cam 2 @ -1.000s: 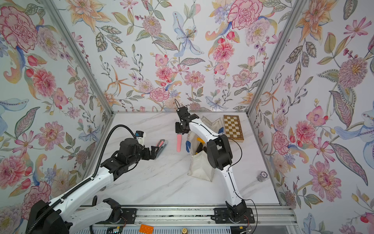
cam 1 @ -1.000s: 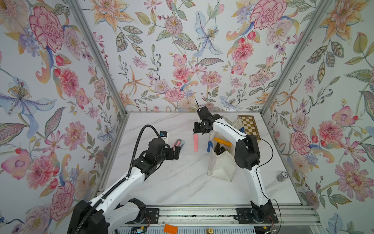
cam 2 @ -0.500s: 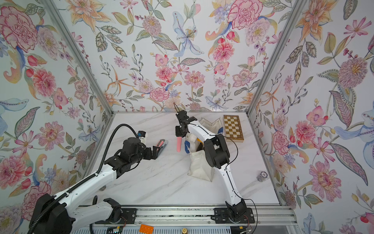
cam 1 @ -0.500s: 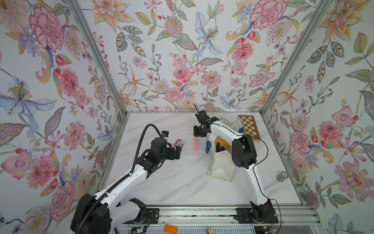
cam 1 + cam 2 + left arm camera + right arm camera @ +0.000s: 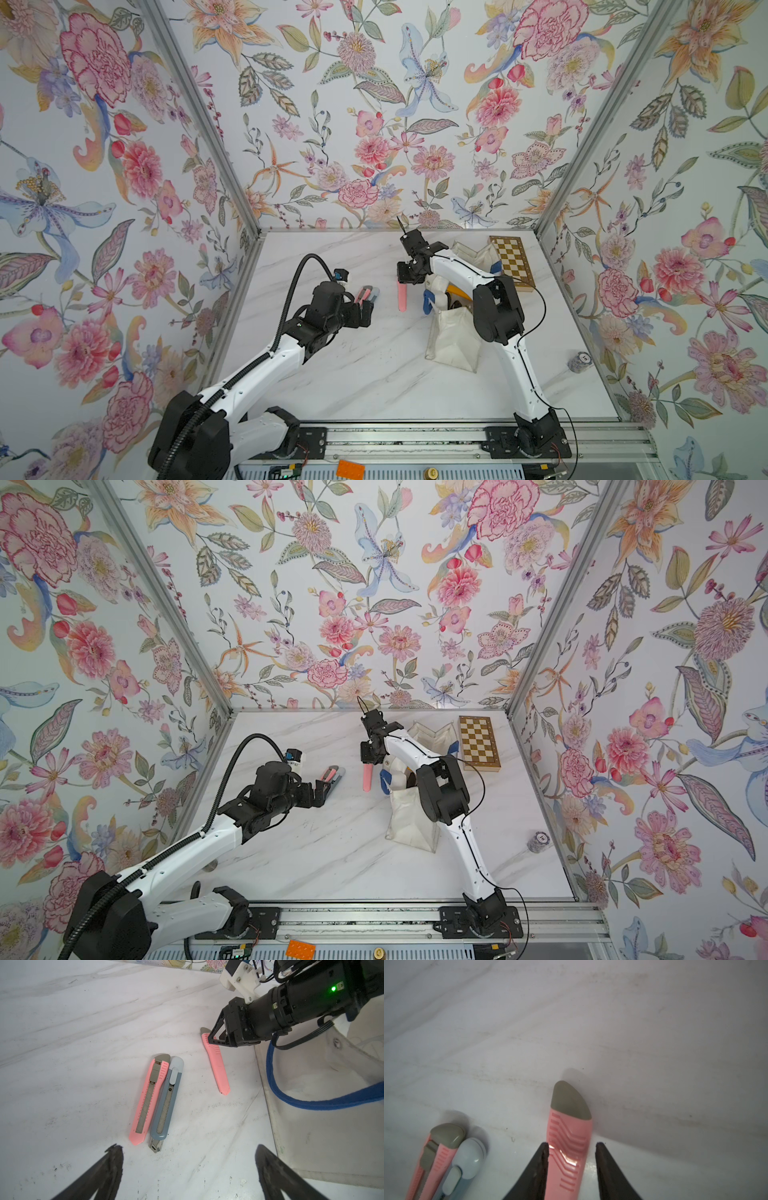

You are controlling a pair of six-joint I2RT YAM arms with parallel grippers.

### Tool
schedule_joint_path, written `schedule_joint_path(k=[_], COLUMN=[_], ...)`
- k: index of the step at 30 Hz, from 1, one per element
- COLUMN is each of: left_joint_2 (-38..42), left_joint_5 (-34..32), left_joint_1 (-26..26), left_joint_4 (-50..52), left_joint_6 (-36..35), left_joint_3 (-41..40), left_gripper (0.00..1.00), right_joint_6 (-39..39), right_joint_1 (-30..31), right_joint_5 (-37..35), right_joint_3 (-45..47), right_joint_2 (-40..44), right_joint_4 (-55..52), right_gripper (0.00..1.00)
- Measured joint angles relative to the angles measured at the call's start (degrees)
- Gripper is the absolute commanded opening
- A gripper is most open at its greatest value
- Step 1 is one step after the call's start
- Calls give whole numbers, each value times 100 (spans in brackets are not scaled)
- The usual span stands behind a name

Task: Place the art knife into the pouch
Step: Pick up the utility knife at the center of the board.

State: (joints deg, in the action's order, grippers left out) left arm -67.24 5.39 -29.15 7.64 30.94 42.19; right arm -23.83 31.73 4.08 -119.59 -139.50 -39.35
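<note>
Floral walls (image 5: 374, 83) w/ alu posts (image 5: 199, 116) are boxing in a white marble table (image 5: 374, 374), even light falling across it.

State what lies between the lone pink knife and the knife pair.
Only bare table between lone pink knife and knife pair, shown in left wrist view.

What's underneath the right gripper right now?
A pink art knife lies on the marble table, its grey-capped end between the right gripper's open jaws. In both top views the gripper covers that end.
</note>
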Motion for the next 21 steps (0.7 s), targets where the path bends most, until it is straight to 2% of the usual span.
schedule_joint_path(k=[16,21], left_joint_2=[-7,-42], left_joint_5=[-4,-7], left_joint_1=[0,0], left_joint_4=[2,4], left_joint_6=[-4,-4], left_joint_3=[0,0], left_gripper=[99,99], right_joint_6=[39,90], right_joint_1=[52,125], right_joint_5=[-157,-269], right_joint_3=[-96,-96], right_joint_2=[-153,-153], right_joint_4=[-7,-20], right_gripper=[36,29])
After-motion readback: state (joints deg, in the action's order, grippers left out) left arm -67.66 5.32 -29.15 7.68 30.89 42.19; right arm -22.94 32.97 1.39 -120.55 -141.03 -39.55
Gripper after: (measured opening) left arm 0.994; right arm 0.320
